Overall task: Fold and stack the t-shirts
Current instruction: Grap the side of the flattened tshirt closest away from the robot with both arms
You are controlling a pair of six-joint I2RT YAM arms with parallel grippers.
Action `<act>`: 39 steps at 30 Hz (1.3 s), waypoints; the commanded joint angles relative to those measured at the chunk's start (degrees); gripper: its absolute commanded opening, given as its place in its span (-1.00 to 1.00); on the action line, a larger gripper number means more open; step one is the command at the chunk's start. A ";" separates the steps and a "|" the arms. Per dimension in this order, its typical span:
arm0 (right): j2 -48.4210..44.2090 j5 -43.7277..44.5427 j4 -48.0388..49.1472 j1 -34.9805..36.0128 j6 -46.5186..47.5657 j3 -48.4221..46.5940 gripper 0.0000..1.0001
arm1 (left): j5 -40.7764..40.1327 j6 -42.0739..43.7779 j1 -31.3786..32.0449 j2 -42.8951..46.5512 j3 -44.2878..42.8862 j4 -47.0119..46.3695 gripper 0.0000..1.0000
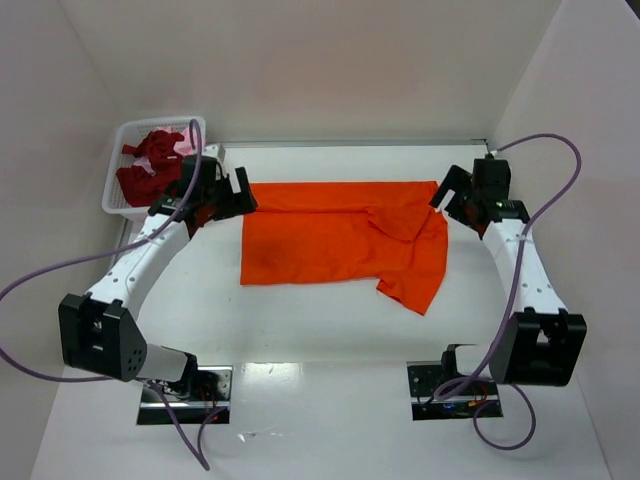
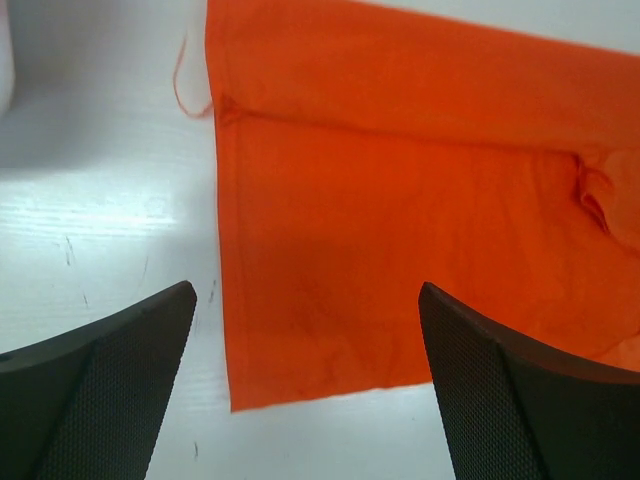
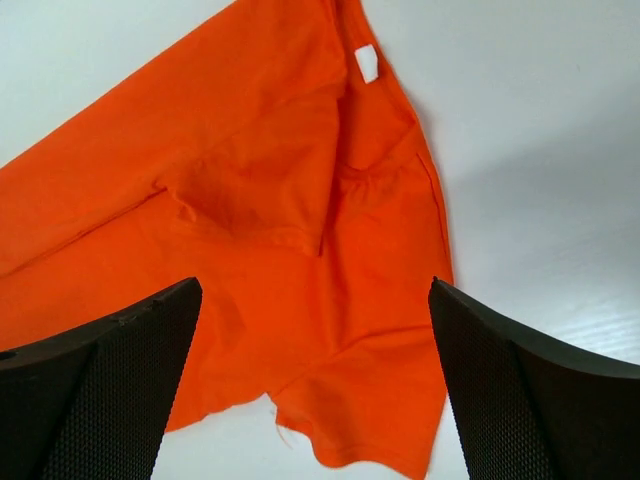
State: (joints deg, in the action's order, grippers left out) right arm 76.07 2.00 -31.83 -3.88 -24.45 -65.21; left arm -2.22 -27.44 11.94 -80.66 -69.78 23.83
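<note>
**A:** Black mesh-textured fingers (image 2: 110, 380) of the left gripper (image 2: 306, 290) fill the bottom of its wrist view. How do they stand?

**B:** Spread wide, with nothing between them. Beneath lies the bright orange short-sleeved cloth t-shirt (image 2: 400, 200). Its left edge and near hem corner lie flat on the white table (image 2: 90, 200). A loose thread (image 2: 180, 80) curls off the far corner.

**A:** And the right gripper (image 3: 315, 285)?

**B:** Its jaws are apart too, and empty. It hangs over the shirt's other end, where the cloth is rumpled and folded over on itself. A small white label (image 3: 367, 63) shows near the far edge.

**A:** Where does the shirt sit, seen from above?

**B:** It is in the middle of the table, its long side running left to right between the two grippers. The left part lies smooth. The right part is creased, with a flap reaching toward the near edge. Each gripper is at one far corner of the shirt.

**A:** Any other shirts?

**B:** Dark red t-shirts (image 1: 150, 170) are bunched in the white plastic mesh basket (image 1: 113, 185) at the table's far left corner, just behind the left gripper. A bit of pale pink cloth (image 1: 182, 150) shows among them.
</note>
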 commanded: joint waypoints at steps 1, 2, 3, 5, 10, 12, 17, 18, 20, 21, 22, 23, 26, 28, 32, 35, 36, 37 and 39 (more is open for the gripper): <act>-5.05 3.44 -4.46 0.45 -2.09 1.83 1.00 | 3.71 -1.39 0.27 4.81 2.88 1.21 1.00; -5.58 3.45 -5.25 0.45 -2.62 3.15 1.00 | 4.41 -1.39 0.27 5.68 3.94 2.00 1.00; -5.58 2.23 -5.86 0.45 -3.67 3.94 1.00 | 4.42 -2.17 0.27 7.35 4.91 2.00 1.00; -7.07 -1.19 -6.57 -0.16 -4.21 5.96 1.00 | 5.73 -2.96 0.79 8.94 8.23 3.23 0.96; -7.78 -1.21 -10.43 -0.16 -4.73 6.07 1.00 | 6.01 -4.11 1.33 12.45 12.30 6.21 0.91; -7.78 0.53 -11.84 -0.69 -5.43 3.69 1.00 | 5.48 -4.11 1.33 12.98 12.91 7.89 0.89; -7.25 -3.13 -11.16 -1.39 -15.69 7.62 1.00 | 5.46 -0.44 1.33 11.94 12.22 7.72 0.89; -9.69 -4.45 -10.10 -1.39 -18.16 9.47 1.00 | 6.25 0.36 1.33 10.45 11.51 7.72 0.89; -12.51 -5.42 -8.43 -1.39 -25.28 14.73 1.00 | 7.57 1.86 1.33 9.91 10.98 7.72 0.89; -14.44 -5.43 -8.16 -1.39 -26.52 15.63 0.99 | 7.58 1.87 1.85 9.30 10.98 7.11 0.89; -15.07 -2.73 -9.11 -1.39 -28.01 15.64 0.99 | 7.58 1.87 1.85 9.30 11.59 5.88 0.91; -15.60 -1.75 -9.91 -1.39 -29.59 16.25 0.99 | 7.58 1.87 1.85 9.30 11.59 5.18 0.91; -17.44 -0.86 -13.25 -1.39 -31.88 16.78 0.99 | 8.99 1.34 1.85 9.30 12.21 3.67 0.94; -19.11 -0.86 -13.25 -1.39 -33.20 18.62 0.99 | 9.60 0.81 1.85 9.30 12.21 3.15 0.94; -19.12 3.88 -14.40 -1.39 -34.35 22.13 0.93 | 9.60 0.11 1.85 9.30 14.23 2.63 0.94; -19.12 3.89 -13.87 -1.39 -35.66 23.90 0.87 | 9.07 -0.42 1.85 9.30 14.76 2.62 0.94; -18.51 4.41 -13.09 -1.39 -35.67 24.77 0.87 | 9.07 -0.42 1.85 9.30 14.76 2.62 0.94; -18.50 5.03 -13.08 -1.39 -36.45 24.78 0.87 | 9.07 -0.42 1.85 9.30 14.76 2.62 0.94; -17.02 6.43 -12.29 -0.69 -36.46 26.27 0.85 | 9.07 -0.42 1.85 8.69 14.24 2.62 0.94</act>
State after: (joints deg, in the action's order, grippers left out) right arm 57.98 4.56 -44.53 -5.02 -58.67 -40.29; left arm 6.09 -27.29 13.61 -71.44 -55.27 28.23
